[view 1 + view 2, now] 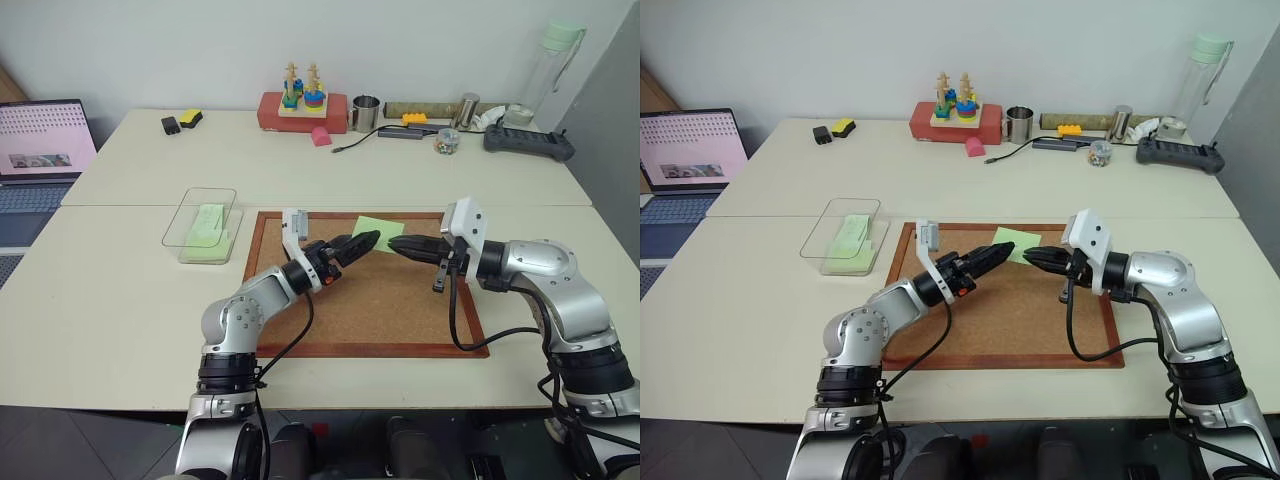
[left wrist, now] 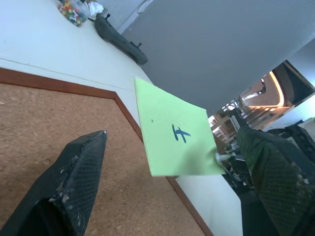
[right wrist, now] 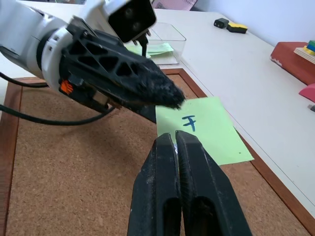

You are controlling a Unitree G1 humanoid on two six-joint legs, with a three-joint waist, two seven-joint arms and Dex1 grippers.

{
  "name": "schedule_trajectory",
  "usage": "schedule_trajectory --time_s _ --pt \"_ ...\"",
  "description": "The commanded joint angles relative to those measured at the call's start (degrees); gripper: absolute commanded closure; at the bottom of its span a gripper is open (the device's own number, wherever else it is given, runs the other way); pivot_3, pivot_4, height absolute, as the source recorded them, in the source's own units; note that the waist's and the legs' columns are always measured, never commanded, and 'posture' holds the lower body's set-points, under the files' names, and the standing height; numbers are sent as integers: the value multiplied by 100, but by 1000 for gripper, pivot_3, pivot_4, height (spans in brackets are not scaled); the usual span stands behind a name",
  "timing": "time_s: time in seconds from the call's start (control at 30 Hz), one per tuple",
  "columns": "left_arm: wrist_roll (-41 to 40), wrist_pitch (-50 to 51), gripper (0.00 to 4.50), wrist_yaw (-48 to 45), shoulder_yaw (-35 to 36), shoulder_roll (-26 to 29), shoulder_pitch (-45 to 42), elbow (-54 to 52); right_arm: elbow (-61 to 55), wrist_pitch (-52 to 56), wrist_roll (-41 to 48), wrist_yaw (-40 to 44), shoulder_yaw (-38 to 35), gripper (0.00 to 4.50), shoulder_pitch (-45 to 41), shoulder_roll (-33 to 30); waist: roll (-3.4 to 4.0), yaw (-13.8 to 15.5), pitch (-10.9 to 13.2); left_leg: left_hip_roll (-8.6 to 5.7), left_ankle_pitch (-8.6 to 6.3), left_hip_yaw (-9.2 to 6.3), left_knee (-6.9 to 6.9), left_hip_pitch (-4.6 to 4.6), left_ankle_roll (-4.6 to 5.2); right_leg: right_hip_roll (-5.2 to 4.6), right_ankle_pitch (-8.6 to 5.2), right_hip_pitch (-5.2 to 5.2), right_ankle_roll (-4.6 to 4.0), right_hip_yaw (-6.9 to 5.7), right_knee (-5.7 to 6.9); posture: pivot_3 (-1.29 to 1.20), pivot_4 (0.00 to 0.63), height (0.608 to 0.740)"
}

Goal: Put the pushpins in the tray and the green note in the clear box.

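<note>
So from my seat: clear box (image 1: 200,224) sits on the counter (image 1: 110,290) off to the left with pale green slips in it. Over the cork board (image 1: 400,310), my left gripper (image 1: 362,243) has its fingers spread wide, nothing held, and the green note (image 3: 204,129) shows between them in the left wrist view. Right gripper (image 3: 175,142) is pinched fully closed, tips right at the note's edge, holding it. Note hangs in the air over the far part of the board.

Just past the right gripper (image 3: 174,142), its shut fingertips cover the near edge of the green note (image 3: 206,129).
</note>
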Motion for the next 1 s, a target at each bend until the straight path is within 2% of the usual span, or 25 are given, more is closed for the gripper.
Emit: schedule_trajectory --time_s 0.03,0.23,0.6,0.77,0.8,1.0 --pt "-106 -112 216 -20 5 -111 -196 71 -272 35 91 20 -2 4500 -45 -43 0 3 0 0 0 0 0 0 0 0 0 0 0 -1 0 0 150 740" --pt "-267 -55 1231 -63 157 -92 -173 -12 -299 59 106 -3 11 4500 -34 -25 0 1 0 0 0 0 -1 0 0 0 0 0 0 0 0 0 150 740" --pt "-464 68 3212 -196 -7 -25 42 -280 -282 23 99 7 29 4500 -44 -27 -1 2 0 0 0 0 0 -1 0 0 0 0 0 0 -2 0 150 740" --pt "-388 -31 4325 -189 -83 33 46 -276 -306 8 103 15 25 4500 -44 -33 -1 2 0 0 0 1 -1 -1 0 0 0 0 0 1 -3 0 150 740" --pt "-380 -47 4453 -170 -84 32 43 -265 -311 1 108 11 19 4500 -45 -28 -1 2 0 0 0 0 -1 -1 0 0 0 0 0 0 -3 0 150 740" --pt "-195 -181 4453 -42 -166 48 25 -148 -360 30 211 -18 -58 4500 -57 25 -1 2 0 0 0 0 -1 -1 0 0 0 0 0 0 -3 0 150 740"
